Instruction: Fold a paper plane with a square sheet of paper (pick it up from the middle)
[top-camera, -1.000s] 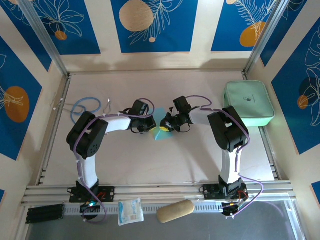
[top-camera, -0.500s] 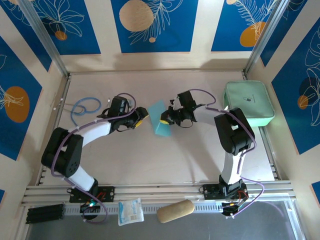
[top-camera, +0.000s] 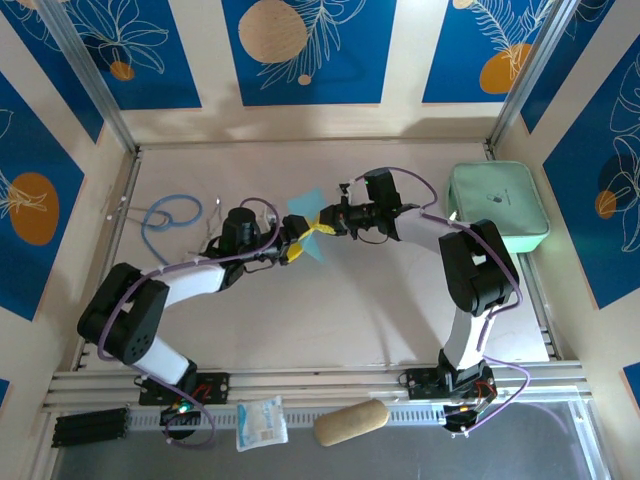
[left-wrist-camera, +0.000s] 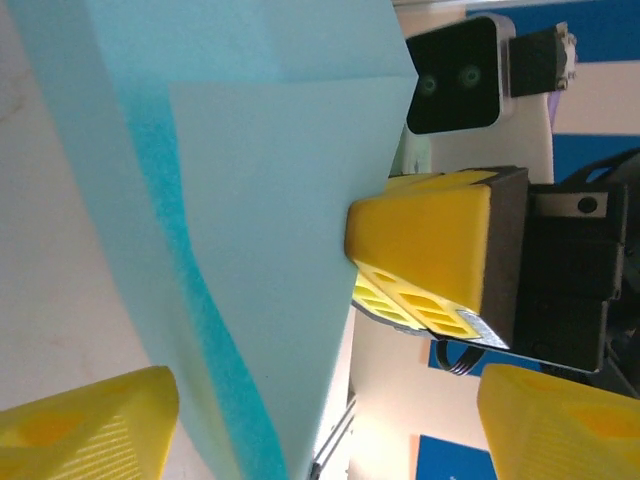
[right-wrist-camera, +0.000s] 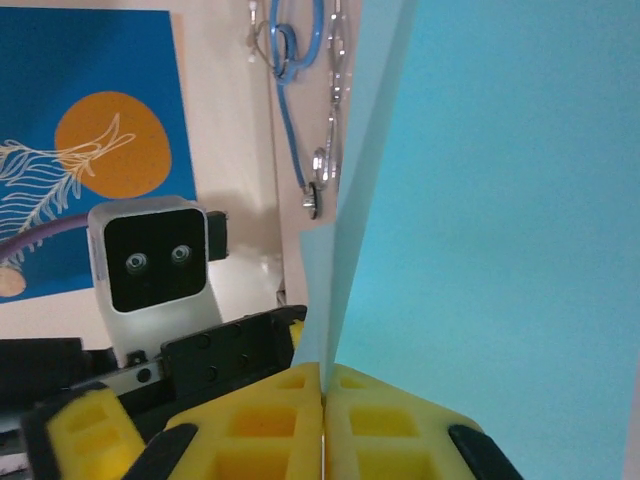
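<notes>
My right gripper (right-wrist-camera: 322, 400) has its jaws pressed together on one edge of the partly folded square sheet of paper (top-camera: 305, 207), just above centre in the top view. My left gripper (left-wrist-camera: 320, 430) stands spread either side of the sheet, gripping nothing. On that one narrow pinch, I judge the limp sheet could swing or slip. The left jaws might then close off the crease and skew the fold.

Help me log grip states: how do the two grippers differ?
The right gripper is shut, pinching the square sheet of paper; the left gripper is open, the sheet loose between its fingers. The right gripper lies farther from the bases than the left. Both have yellow fingers.
</notes>
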